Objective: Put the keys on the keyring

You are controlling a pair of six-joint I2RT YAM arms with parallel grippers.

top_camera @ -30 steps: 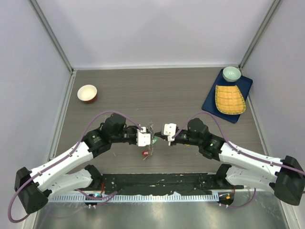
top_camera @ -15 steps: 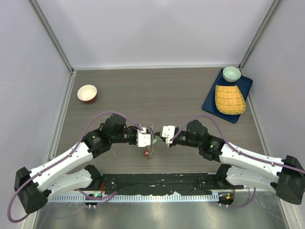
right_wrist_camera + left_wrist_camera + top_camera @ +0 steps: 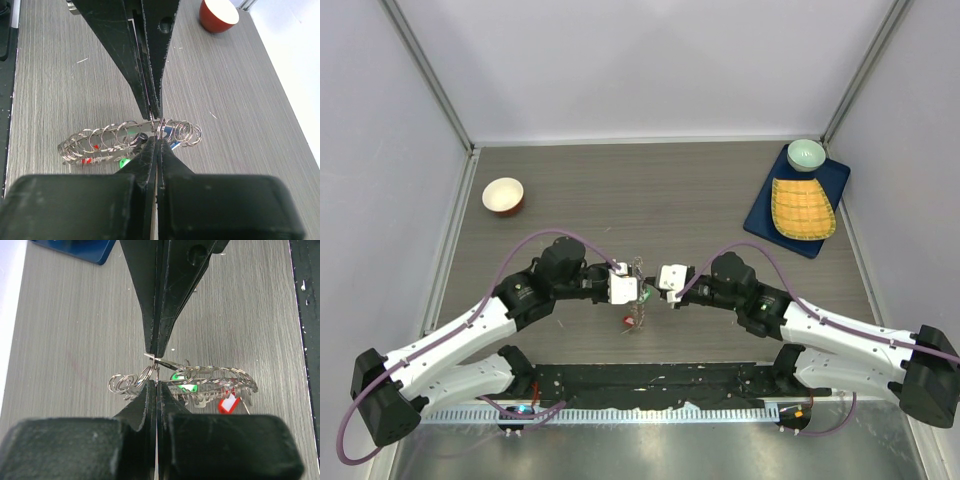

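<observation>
The keyring (image 3: 220,374) hung edge-on above the table (image 3: 720,190), well apart from the red bowl (image 3: 503,195), out toward the middle and nearer the arm bases than the bowl was. The two grippers met on it nose to nose.

The left gripper (image 3: 156,385) had its jaws pressed flat together on the ring's thin wire, near the end of the ring closer to the bowl. The right gripper (image 3: 157,139) was squeezed just as tight at the same spot, coming in from the side away from the bowl (whether it nipped a key or the wire itself, I could not tell where the tips overlapped). The keys (image 3: 95,140) already threaded crowded the rest of the ring, with a green tag (image 3: 182,376) and a red tag (image 3: 227,404) dangling among them.

To my eye the step was working a key's loop onto the wire. Doing it well would call for the left arm to hold dead steady. The right should creep along the line of the wire rather than tug across it, since so thin a pinch could slip or twist.
</observation>
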